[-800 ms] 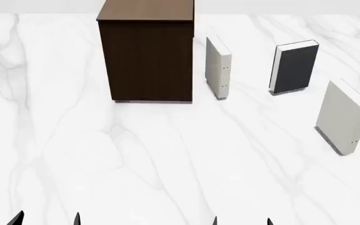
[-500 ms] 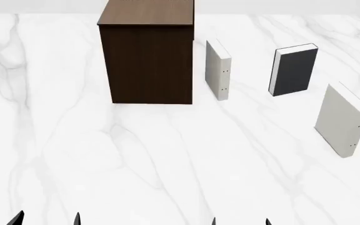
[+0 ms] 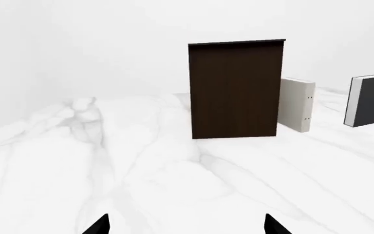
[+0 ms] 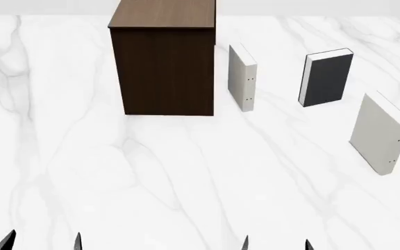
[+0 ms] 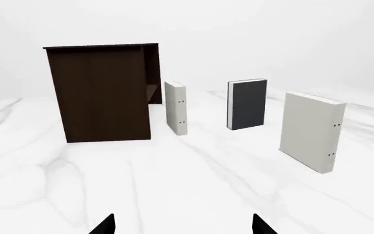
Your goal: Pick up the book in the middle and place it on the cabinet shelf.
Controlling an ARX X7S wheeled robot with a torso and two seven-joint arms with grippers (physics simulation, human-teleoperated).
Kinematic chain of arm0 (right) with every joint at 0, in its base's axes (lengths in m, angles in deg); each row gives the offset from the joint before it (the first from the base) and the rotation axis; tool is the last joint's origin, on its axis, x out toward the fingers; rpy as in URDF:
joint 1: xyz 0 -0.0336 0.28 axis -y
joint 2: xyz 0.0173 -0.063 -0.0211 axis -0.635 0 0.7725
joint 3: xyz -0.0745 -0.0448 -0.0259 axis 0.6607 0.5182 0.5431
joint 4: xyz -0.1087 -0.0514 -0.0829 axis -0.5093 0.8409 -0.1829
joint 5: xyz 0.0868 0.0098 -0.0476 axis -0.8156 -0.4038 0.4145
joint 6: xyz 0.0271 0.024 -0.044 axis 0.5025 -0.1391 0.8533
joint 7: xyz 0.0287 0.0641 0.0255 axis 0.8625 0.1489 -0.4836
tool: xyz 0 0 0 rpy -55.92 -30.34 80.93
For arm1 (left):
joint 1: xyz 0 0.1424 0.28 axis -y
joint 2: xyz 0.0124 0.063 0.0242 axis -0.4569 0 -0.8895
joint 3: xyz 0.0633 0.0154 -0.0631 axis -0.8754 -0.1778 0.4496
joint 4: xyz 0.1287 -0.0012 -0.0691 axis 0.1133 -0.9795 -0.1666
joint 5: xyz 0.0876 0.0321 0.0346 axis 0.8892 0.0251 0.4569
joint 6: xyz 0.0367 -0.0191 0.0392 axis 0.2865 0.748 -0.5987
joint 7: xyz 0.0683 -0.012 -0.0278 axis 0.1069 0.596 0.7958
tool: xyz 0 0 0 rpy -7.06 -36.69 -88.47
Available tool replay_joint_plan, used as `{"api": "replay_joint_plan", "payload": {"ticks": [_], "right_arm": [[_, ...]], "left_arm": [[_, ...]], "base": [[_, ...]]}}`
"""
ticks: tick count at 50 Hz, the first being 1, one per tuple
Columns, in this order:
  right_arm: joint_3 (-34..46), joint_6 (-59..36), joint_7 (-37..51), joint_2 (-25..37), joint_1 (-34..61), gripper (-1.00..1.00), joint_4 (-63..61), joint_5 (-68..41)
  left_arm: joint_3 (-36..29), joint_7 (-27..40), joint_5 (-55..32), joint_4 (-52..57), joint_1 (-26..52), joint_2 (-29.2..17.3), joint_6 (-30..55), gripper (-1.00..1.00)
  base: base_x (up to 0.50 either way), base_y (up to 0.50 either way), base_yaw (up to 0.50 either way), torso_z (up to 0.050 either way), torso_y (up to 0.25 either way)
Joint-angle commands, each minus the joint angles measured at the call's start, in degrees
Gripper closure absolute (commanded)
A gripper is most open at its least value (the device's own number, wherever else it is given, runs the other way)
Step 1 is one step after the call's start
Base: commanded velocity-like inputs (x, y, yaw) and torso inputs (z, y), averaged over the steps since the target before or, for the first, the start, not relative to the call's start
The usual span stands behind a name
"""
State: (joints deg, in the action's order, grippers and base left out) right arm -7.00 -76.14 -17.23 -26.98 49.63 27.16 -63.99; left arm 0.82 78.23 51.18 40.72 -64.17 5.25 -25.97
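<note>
Your book [image 4: 328, 77] stands untouched near the tabletop's far edge, cabinet shelf [image 4: 164, 13] bare; both hands spread wide, empty.

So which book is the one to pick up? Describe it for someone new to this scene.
Start at the tall dark brown wooden cabinet on the white marble surface. Three upright books stand beside it; take the middle, farthest-back one. That thick charcoal-grey hardback is dark, its neighbours pale off-white.

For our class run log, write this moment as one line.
phase: start | book: upright on table, untouched | cabinet: top bare | left claw: open, empty | right claw: open, empty
</note>
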Motion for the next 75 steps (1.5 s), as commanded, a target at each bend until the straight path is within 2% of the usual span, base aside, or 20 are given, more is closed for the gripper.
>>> {"api": "replay_joint_plan", "payload": {"ticks": [1,17,26,48,75], "right_arm": [[-0.5,-6.1,2.0,1.8,-1.4,-1.0,-13.7,-3.0],[-2.0,-19.8,6.4,4.7,0.0,-1.0,-40.0,-7.7],[-1.9,-23.6,7.8,5.7,1.3,-1.0,-46.0,-9.1],[0.5,-29.7,9.6,7.9,3.7,-1.0,-48.6,-9.7],[0.6,-29.3,11.1,8.3,3.6,-1.0,-47.9,-11.0]], "left_arm": [[-2.1,1.1,0.2,14.1,-2.5,-1.3,5.3,-1.0],[-1.9,2.7,-1.0,38.0,-2.2,-3.3,17.5,-1.0],[-2.6,3.4,-1.0,46.6,-0.8,-4.1,23.2,-1.0],[-4.1,4.5,-0.8,45.6,-0.9,-5.2,21.8,-1.0],[-5.5,5.9,-1.1,46.1,-0.5,-6.1,22.5,-1.0]], "base": [[0.0,0.0,0.0,0.0,0.0],[0.0,0.0,0.0,0.0,0.0],[0.0,0.0,0.0,0.0,0.0],[0.01,0.0,0.0,0.0,0.0],[0.5,0.0,0.0,0.0,0.0]]}}
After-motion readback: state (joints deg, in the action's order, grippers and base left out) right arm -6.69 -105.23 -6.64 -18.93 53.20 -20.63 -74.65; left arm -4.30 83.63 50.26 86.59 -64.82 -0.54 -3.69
